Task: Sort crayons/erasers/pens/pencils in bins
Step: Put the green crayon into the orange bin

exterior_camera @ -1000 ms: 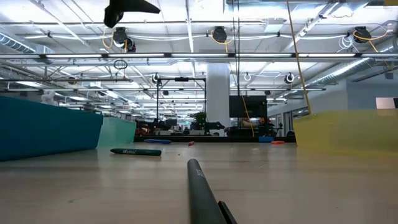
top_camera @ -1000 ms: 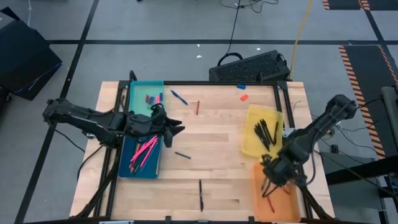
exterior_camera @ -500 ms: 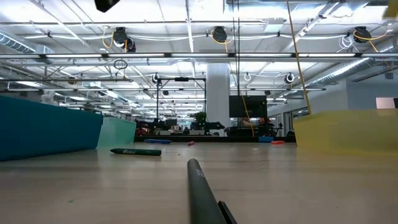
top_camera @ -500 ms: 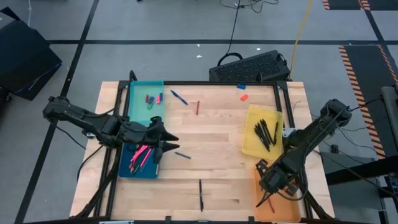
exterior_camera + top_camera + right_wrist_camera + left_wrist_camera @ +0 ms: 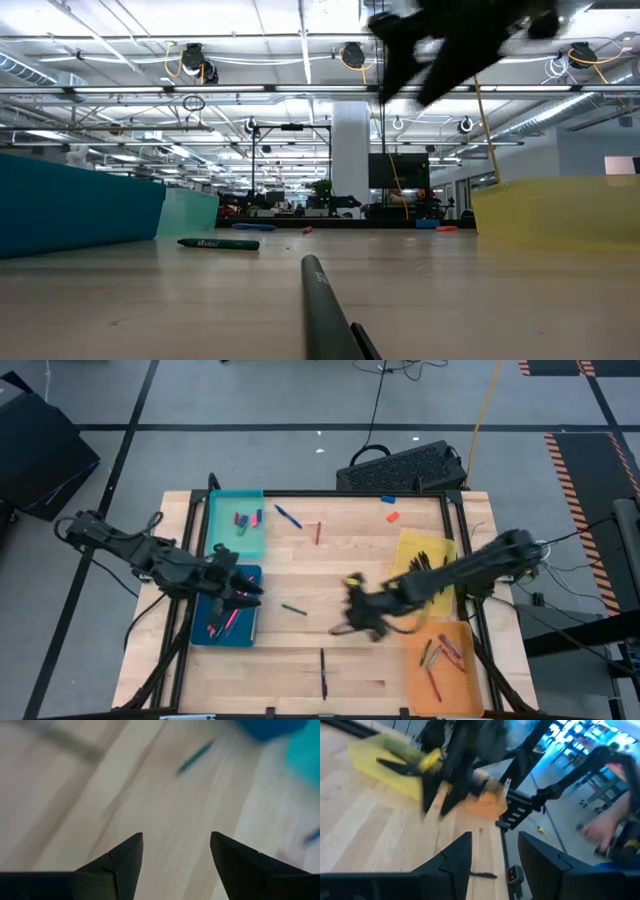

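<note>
One green crayon point(image 5: 293, 609) (lengthwise) lies slantwise.

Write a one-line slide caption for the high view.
Right gripper open over mid-table near a green crayon; left gripper open above the dark blue bin.

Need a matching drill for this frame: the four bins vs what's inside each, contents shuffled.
Column A
1. teal bin
2. dark blue bin
3. yellow bin
4. orange bin

Column B
a. long black sticks
b. short red crayons
c. small erasers
d. long pink sticks

Pairs: 1-c, 2-d, 3-a, 4-b
</note>
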`<move>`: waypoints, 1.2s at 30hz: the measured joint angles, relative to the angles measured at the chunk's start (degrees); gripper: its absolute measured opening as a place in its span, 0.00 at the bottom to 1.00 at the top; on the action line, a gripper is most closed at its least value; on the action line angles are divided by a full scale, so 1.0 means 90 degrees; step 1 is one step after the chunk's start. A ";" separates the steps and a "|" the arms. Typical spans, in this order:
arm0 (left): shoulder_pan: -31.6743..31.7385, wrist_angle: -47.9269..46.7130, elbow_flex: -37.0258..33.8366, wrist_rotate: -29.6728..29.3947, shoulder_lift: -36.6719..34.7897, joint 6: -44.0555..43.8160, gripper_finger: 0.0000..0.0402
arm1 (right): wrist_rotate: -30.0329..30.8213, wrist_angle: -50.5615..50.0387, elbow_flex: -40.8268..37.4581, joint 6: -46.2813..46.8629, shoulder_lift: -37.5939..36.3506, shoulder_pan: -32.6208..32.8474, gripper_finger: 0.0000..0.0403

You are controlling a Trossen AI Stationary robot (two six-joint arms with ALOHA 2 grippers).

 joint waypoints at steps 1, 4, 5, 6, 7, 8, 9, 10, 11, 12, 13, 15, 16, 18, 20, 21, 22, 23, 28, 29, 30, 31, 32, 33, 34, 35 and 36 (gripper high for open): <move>-0.0002 -0.0009 0.0000 0.0000 -0.0083 0.0053 0.40 | 0.0004 0.0699 -0.0005 -0.0218 0.0328 -0.0166 0.55; 0.0000 -0.0010 0.0000 -0.0002 -0.0285 0.0223 0.40 | -0.0026 0.3107 -0.0007 0.0047 0.1258 -0.0508 0.53; 0.0000 -0.0007 0.0000 -0.0006 -0.0336 0.0326 0.40 | -0.0018 0.3838 -0.0007 0.0330 0.1533 -0.0597 0.53; 0.0000 -0.0012 0.0000 -0.0038 -0.0374 0.0473 0.40 | 0.0011 0.4543 -0.0007 0.0645 0.1791 -0.0669 0.53; 0.0000 -0.0011 0.0000 -0.0093 -0.0407 0.0619 0.40 | 0.0056 0.5146 -0.0007 0.0969 0.2019 -0.0722 0.53; 0.0000 -0.0011 0.0000 -0.0145 -0.0421 0.0737 0.40 | 0.0136 0.5642 -0.0007 0.1235 0.2227 -0.0763 0.53; 0.0000 -0.0011 0.0001 -0.0185 -0.0425 0.0827 0.40 | 0.0166 0.6036 -0.0007 0.1432 0.2417 -0.0794 0.53; 0.0000 -0.0025 0.0002 -0.0214 -0.0421 0.0894 0.40 | 0.0167 0.6386 -0.0007 0.1586 0.2591 -0.0806 0.53; 0.0000 -0.0061 0.0002 -0.0224 -0.0416 0.0930 0.40 | 0.0162 0.6624 -0.0007 0.1712 0.2740 -0.0804 0.53; 0.0000 -0.0097 0.0002 -0.0228 -0.0412 0.0942 0.40 | 0.0149 0.6761 -0.0007 0.1806 0.2883 -0.0794 0.53; 0.0000 -0.0145 0.0002 -0.0231 -0.0401 0.0944 0.40 | 0.0139 0.6870 -0.0007 0.1887 0.3015 -0.0787 0.53; 0.0000 -0.0345 0.0002 -0.0231 -0.0391 0.1014 0.40 | 0.0130 0.6839 -0.0007 0.2006 0.3219 -0.0761 0.53; 0.0000 -0.0509 0.0002 -0.0233 -0.0386 0.1093 0.40 | 0.0132 0.6789 -0.0009 0.2024 0.3311 -0.0760 0.53; 0.0000 -0.0829 0.0000 -0.0233 -0.0386 0.1243 0.40 | 0.0146 0.6704 -0.0009 0.2048 0.3433 -0.0769 0.53; 0.0000 -0.1274 0.0001 -0.0237 -0.0420 0.1456 0.40 | 0.0142 0.6536 -0.0012 0.2306 0.3457 -0.0784 0.53; 0.0000 -0.1427 0.0002 -0.0251 -0.0426 0.1549 0.40 | 0.0130 0.6467 -0.0012 0.2470 0.3453 -0.0810 0.52; 0.0000 -0.1537 0.0002 -0.0272 -0.0430 0.1604 0.40 | 0.0121 0.6364 -0.0010 0.2562 0.3450 -0.0825 0.52; 0.0000 -0.1650 0.0002 -0.0275 -0.0432 0.1628 0.40 | 0.0110 0.6255 -0.0009 0.2605 0.3450 -0.0843 0.51; 0.0003 -0.1742 0.0000 -0.0289 -0.0434 0.1537 0.40 | -0.0364 0.5624 -0.0007 0.2370 0.3436 -0.0942 0.42; 0.0003 -0.1739 0.0001 -0.0289 -0.0434 0.1542 0.40 | -0.0373 0.5578 -0.0051 0.2334 0.3428 -0.0953 0.40; 0.0003 -0.1732 0.0001 -0.0289 -0.0436 0.1551 0.40 | -0.0366 0.5594 -0.0105 0.2327 0.3428 -0.0963 0.37; 0.0003 -0.1729 0.0001 -0.0289 -0.0434 0.1557 0.40 | -0.0382 0.5618 -0.0166 0.2340 0.3426 -0.0984 0.34; 0.0003 -0.1731 0.0001 -0.0289 -0.0434 0.1556 0.40 | -0.0419 0.5652 -0.0229 0.2361 0.3423 -0.1002 0.31; 0.0003 -0.1730 0.0000 -0.0289 -0.0434 0.1555 0.40 | -0.0479 0.5663 -0.0286 0.2378 0.3415 -0.1026 0.28; 0.0003 -0.1727 0.0000 -0.0289 -0.0434 0.1552 0.40 | -0.0556 0.5664 -0.0348 0.2392 0.3411 -0.1052 0.25; 0.0005 -0.1727 0.0000 -0.0289 -0.0434 0.1540 0.40 | -0.0625 0.5648 -0.0409 0.2414 0.3411 -0.1069 0.22; 0.0005 -0.1727 0.0000 -0.0289 -0.0434 0.1537 0.40 | -0.0671 0.5631 -0.0470 0.2433 0.3411 -0.1077 0.19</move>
